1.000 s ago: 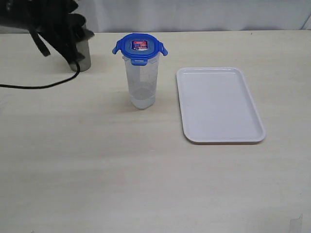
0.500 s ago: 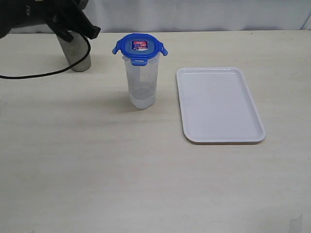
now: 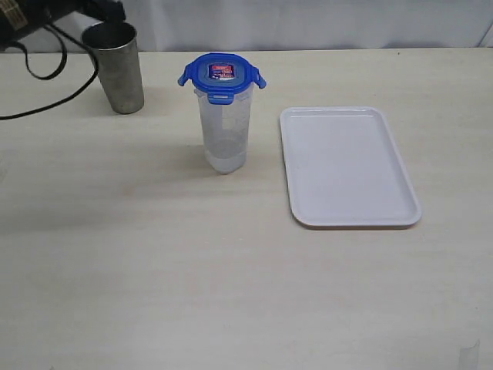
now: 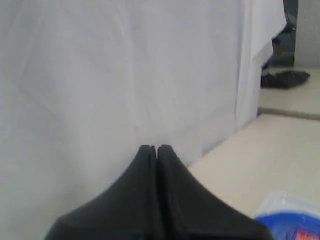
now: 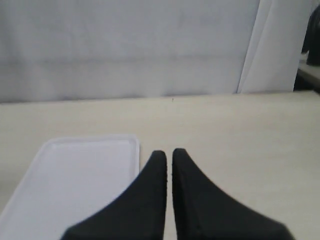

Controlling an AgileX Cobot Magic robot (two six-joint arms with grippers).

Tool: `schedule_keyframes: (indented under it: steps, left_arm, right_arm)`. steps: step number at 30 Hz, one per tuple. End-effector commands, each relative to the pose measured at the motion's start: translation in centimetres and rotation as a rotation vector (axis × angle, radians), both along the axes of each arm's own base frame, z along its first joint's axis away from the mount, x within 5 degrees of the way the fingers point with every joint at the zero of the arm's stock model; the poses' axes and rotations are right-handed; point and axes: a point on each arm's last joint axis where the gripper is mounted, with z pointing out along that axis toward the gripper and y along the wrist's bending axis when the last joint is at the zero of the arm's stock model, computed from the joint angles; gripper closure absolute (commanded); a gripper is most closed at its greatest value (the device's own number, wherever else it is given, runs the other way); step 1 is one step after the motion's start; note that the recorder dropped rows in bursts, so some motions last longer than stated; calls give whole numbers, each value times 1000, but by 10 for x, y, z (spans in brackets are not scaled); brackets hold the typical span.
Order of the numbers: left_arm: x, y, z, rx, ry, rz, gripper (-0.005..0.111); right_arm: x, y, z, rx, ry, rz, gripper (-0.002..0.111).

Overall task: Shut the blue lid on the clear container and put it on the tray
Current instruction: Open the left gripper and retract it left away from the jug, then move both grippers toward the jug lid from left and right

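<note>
Clear container [image 3: 225, 139], blue lid [image 3: 222, 75] on; well apart from left gripper [image 4: 157, 148]

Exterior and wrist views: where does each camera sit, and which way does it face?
Exterior view: raised, looking down across the table toward the backdrop at the clear container, blue lid, tray and steel cup; left arm in the corner.
Left wrist view: behind the shut left claw, facing the backdrop; blue lid at the edge.
Right wrist view: behind the shut right claw, facing the backdrop across the table; tray below.
Shared: blue lid, exterior and left wrist; tray, exterior and right wrist.
</note>
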Motion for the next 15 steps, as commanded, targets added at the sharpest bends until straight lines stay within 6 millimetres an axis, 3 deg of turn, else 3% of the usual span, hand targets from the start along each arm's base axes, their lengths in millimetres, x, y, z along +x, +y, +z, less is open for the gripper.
schedule_keyframes:
  steps: [1, 6, 7, 8, 9, 13, 15]
  left_arm:
    - [-1, 3, -40, 167, 117, -111, 107]
    - [0, -9, -56, 232, 84, -143, 107]
    - [-1, -10, -56, 237, 80, -145, 107]
    - [0, -12, -60, 249, 82, -147, 107]
    - [1, -12, -62, 250, 92, -142, 107]
    - [3, -14, -75, 255, 112, -142, 107]
    - [2, -15, -79, 234, 105, -167, 107]
  right_arm:
    - [-2, 0, 25, -31, -283, -8, 104]
    - [-14, 0, 57, -28, -660, -4, 104]
    - [-17, 1, 61, 40, -723, 15, 104]
    - [-20, 1, 65, 241, -796, 86, 104]
    - [-20, 3, 65, 317, -796, 127, 104]
    - [-20, 7, 70, 294, -836, 178, 104]
    - [-4, 9, 87, 254, -756, 190, 104]
